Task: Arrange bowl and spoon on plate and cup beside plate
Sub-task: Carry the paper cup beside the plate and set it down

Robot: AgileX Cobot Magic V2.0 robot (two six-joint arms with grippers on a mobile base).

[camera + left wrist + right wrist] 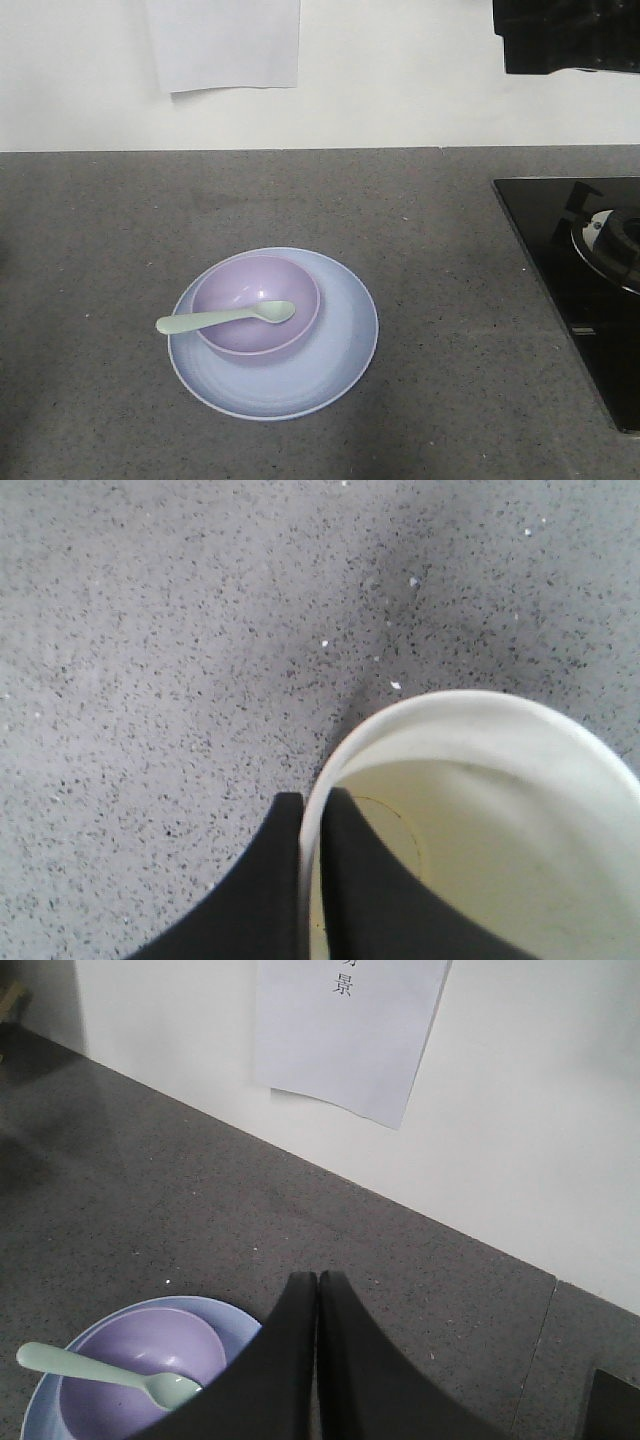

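Observation:
The lilac bowl (pixel 256 303) sits on the pale blue plate (pixel 330 360) at the counter's centre, toward the plate's back left. A mint-green spoon (pixel 222 318) lies in the bowl, its handle sticking out over the left rim. In the left wrist view my left gripper (pixel 313 802) is shut on the white rim of the cup (pixel 500 810), one finger inside and one outside, with the cup above the speckled counter. The front view shows no cup. My right gripper (pixel 317 1280) is shut on nothing, raised to the right of the bowl (pixel 140 1360), the plate (pixel 240 1322) and the spoon (pixel 100 1372).
A black glass hob (pixel 575 280) with a burner takes up the counter's right side. A white sheet of paper (pixel 225 40) hangs on the back wall. A dark arm part (pixel 565 35) shows at the top right.

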